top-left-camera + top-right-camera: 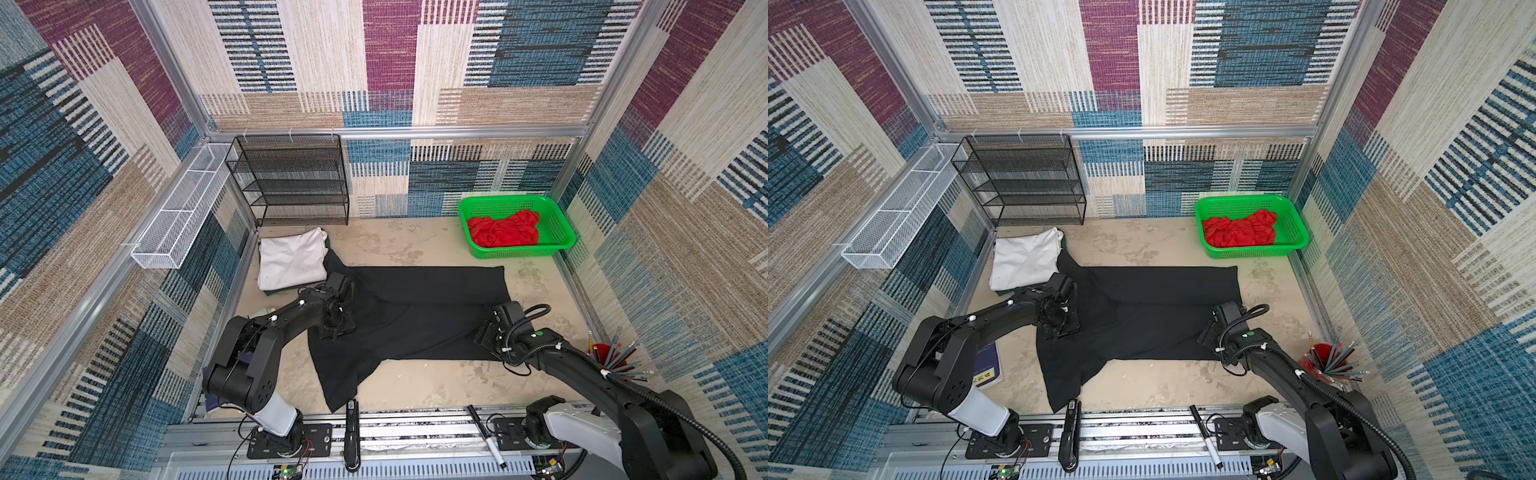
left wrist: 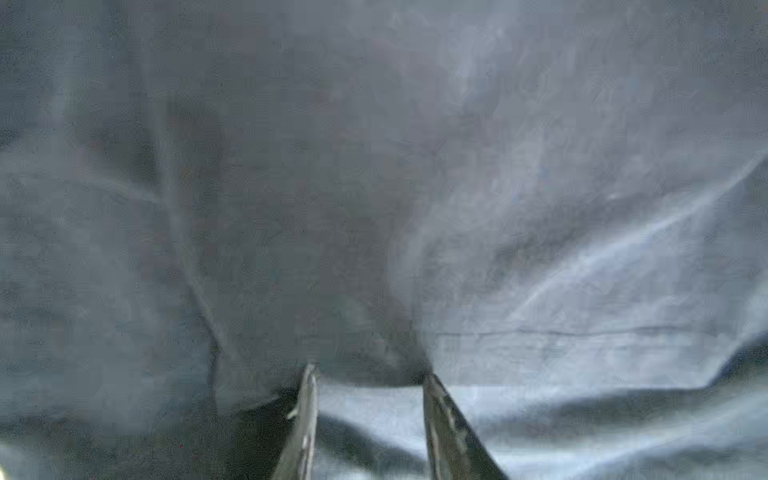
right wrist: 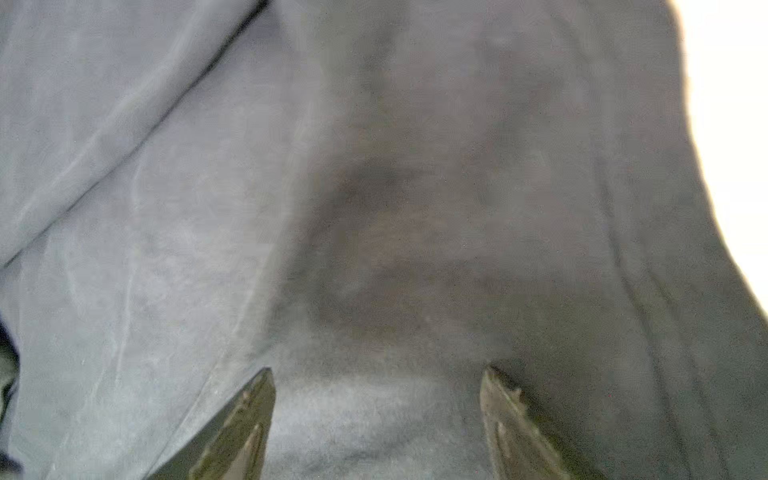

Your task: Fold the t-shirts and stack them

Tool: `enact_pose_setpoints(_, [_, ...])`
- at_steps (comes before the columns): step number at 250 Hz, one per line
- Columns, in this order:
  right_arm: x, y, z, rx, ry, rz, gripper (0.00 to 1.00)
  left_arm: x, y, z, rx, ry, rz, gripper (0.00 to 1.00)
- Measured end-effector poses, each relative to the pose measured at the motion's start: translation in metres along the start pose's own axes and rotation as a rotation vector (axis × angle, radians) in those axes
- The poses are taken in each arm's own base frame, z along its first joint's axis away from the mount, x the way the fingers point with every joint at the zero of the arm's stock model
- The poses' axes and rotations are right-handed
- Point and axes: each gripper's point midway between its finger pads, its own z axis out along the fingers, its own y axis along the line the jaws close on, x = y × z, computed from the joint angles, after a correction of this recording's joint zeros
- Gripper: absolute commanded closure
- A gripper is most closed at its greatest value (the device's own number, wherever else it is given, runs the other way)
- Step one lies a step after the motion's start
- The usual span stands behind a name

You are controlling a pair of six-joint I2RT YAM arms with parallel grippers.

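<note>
Black t-shirt [image 1: 419, 307] spread flat mid-worktop [image 1: 415, 245], a pincer down on each end of it.

At the far left lies the folded white t-shirt [image 1: 291, 259], with an edge of the dark green t-shirt [image 1: 277, 292] showing under its near side. Just right of that stack, the left pincer [image 2: 369, 376] stands on the black t-shirt's left part, its jaws partly apart and its tips against the cloth; no fold shows pinched between them. The shirt's body runs right across the middle, one sleeve reaching toward the near edge. On the shirt's near right corner, the right pincer [image 3: 376, 374] has its jaws wide apart over the cloth, with nothing between them. At the far right, the red t-shirt [image 1: 503, 232] sits crumpled in a green basket [image 1: 561, 226].
</note>
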Motion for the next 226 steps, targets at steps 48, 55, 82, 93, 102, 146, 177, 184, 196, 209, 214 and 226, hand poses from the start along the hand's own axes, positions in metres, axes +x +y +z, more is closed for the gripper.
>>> enact_pose_setpoints(48, [0.002, -0.028, -0.021, 0.117, -0.025, 0.096, 0.23, 0.001, 0.017, -0.007, 0.008, -0.07, -0.064, 0.57])
enact_pose_setpoints(55, [-0.001, -0.028, -0.026, 0.122, -0.034, 0.103, 0.23, 0.002, 0.019, -0.009, 0.002, -0.069, -0.066, 0.57])
enact_pose_setpoints(82, [-0.016, -0.02, -0.045, 0.124, -0.081, 0.111, 0.22, 0.005, 0.024, -0.026, -0.01, -0.085, -0.067, 0.57])
enact_pose_setpoints(93, [-0.024, -0.013, -0.054, 0.109, -0.107, 0.112, 0.21, -0.002, 0.02, -0.036, 0.013, -0.113, -0.061, 0.57])
enact_pose_setpoints(102, [-0.031, -0.007, -0.061, 0.092, -0.128, 0.103, 0.21, -0.007, 0.013, -0.045, 0.041, -0.135, -0.045, 0.57])
enact_pose_setpoints(146, [-0.062, 0.04, -0.062, 0.011, -0.16, -0.025, 0.19, -0.046, -0.025, -0.081, 0.151, -0.236, 0.057, 0.57])
enact_pose_setpoints(177, [-0.085, 0.084, -0.039, -0.056, -0.141, -0.125, 0.19, -0.083, -0.05, -0.083, 0.162, -0.278, 0.122, 0.56])
enact_pose_setpoints(184, [-0.09, 0.094, -0.032, -0.071, -0.141, -0.142, 0.19, -0.09, -0.054, -0.078, 0.157, -0.271, 0.124, 0.56])
enact_pose_setpoints(196, [-0.097, 0.106, -0.018, -0.089, -0.137, -0.17, 0.19, -0.097, -0.059, -0.065, 0.15, -0.25, 0.131, 0.57])
enact_pose_setpoints(209, [-0.101, 0.117, -0.001, -0.106, -0.127, -0.194, 0.19, -0.098, -0.063, -0.049, 0.151, -0.216, 0.133, 0.57])
enact_pose_setpoints(214, [-0.102, 0.12, 0.006, -0.109, -0.119, -0.199, 0.19, -0.096, -0.062, -0.043, 0.146, -0.203, 0.133, 0.57])
enact_pose_setpoints(226, [-0.103, 0.125, 0.021, -0.112, -0.104, -0.217, 0.19, -0.091, -0.059, -0.031, 0.134, -0.168, 0.132, 0.57])
